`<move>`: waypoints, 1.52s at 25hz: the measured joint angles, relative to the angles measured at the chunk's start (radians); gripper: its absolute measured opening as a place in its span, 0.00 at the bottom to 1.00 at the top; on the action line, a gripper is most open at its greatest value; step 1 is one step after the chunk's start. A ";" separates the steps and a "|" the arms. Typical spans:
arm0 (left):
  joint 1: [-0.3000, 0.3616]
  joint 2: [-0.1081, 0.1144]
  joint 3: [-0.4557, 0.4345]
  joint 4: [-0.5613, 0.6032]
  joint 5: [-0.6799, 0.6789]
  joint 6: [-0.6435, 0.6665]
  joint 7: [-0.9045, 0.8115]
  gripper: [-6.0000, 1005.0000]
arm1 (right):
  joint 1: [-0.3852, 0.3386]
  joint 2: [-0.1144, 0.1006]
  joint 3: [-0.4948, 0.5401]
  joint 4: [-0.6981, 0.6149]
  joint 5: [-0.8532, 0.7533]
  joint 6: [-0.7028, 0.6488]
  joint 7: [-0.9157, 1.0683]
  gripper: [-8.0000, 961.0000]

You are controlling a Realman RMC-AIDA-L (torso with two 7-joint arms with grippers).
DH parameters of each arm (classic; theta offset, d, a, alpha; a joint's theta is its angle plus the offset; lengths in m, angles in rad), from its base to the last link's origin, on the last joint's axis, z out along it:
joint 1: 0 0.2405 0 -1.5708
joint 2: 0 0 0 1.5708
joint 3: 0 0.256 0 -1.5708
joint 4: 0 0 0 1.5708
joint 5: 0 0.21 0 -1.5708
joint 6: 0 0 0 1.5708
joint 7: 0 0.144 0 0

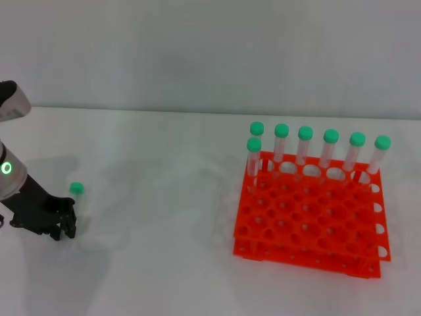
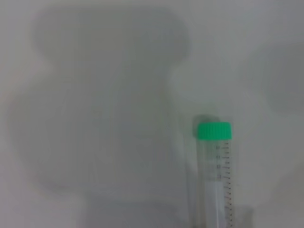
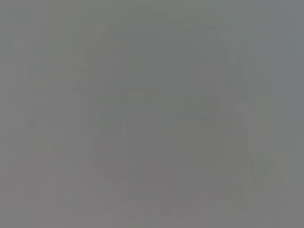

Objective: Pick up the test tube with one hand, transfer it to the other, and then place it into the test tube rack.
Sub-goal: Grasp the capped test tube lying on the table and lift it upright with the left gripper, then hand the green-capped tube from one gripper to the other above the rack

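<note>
The test tube (image 1: 75,195), clear with a green cap (image 1: 76,189), is at the far left of the white table. My left gripper (image 1: 64,227), black on a green-lit arm, is low over the table at the tube's bottom end. In the left wrist view the tube (image 2: 213,175) runs out of the picture's edge, its cap (image 2: 214,130) pointing away from the gripper, close to the table surface. The orange test tube rack (image 1: 309,217) stands at the right, far from the tube. My right gripper is out of view; its wrist view shows only flat grey.
Several identical green-capped tubes (image 1: 304,146) stand upright along the rack's back row, one more (image 1: 254,158) at its back left corner. A pale wall runs behind the table. Bare white tabletop (image 1: 164,217) lies between the tube and the rack.
</note>
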State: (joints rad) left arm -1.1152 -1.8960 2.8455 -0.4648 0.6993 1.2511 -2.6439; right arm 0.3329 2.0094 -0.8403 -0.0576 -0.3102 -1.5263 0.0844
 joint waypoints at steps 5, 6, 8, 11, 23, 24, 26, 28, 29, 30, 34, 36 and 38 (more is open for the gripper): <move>-0.006 0.006 0.000 -0.008 -0.016 0.003 0.013 0.22 | 0.000 0.000 0.000 0.000 -0.001 0.000 0.000 0.73; -0.008 0.009 0.000 -0.011 -0.025 0.005 0.020 0.22 | 0.000 0.000 0.000 0.000 -0.001 0.000 0.000 0.73; -0.008 0.015 0.000 -0.025 -0.081 0.017 0.054 0.22 | 0.000 0.000 -0.001 0.001 -0.002 -0.002 0.000 0.73; -0.005 0.026 0.000 -0.035 -0.202 0.046 0.131 0.22 | 0.001 0.000 -0.003 0.001 -0.003 -0.008 0.003 0.73; 0.050 0.004 0.000 -0.030 -0.679 0.235 0.588 0.22 | -0.023 -0.005 -0.194 -0.051 -0.003 -0.028 0.031 0.73; 0.070 -0.015 0.000 -0.030 -0.737 0.282 0.756 0.22 | -0.031 -0.008 -0.223 -0.068 -0.003 -0.024 0.051 0.73; 0.080 -0.025 0.000 -0.029 -0.758 0.297 0.833 0.22 | -0.047 -0.023 -0.291 -0.104 -0.003 -0.008 0.109 0.73; 0.096 -0.046 0.000 -0.034 -0.802 0.305 0.936 0.22 | -0.057 -0.050 -0.366 -0.134 -0.016 0.004 0.194 0.73; 0.106 -0.056 0.000 -0.040 -0.827 0.307 0.984 0.22 | -0.060 -0.065 -0.396 -0.147 -0.025 0.007 0.235 0.73; 0.115 -0.067 0.000 -0.043 -0.851 0.308 1.036 0.22 | -0.060 -0.083 -0.424 -0.161 -0.053 0.012 0.287 0.73; 0.158 -0.097 0.000 -0.049 -0.951 0.311 1.222 0.22 | -0.042 -0.148 -0.466 -0.225 -0.206 0.049 0.497 0.72; 0.186 -0.113 0.000 -0.049 -1.007 0.313 1.324 0.22 | -0.028 -0.169 -0.463 -0.278 -0.307 0.072 0.603 0.72; 0.210 -0.130 0.000 -0.049 -1.049 0.314 1.409 0.22 | -0.013 -0.181 -0.461 -0.324 -0.387 0.082 0.690 0.72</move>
State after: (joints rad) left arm -0.9052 -2.0260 2.8455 -0.5139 -0.3500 1.5654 -1.2352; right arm 0.3195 1.8287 -1.3010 -0.3813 -0.6970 -1.4445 0.7739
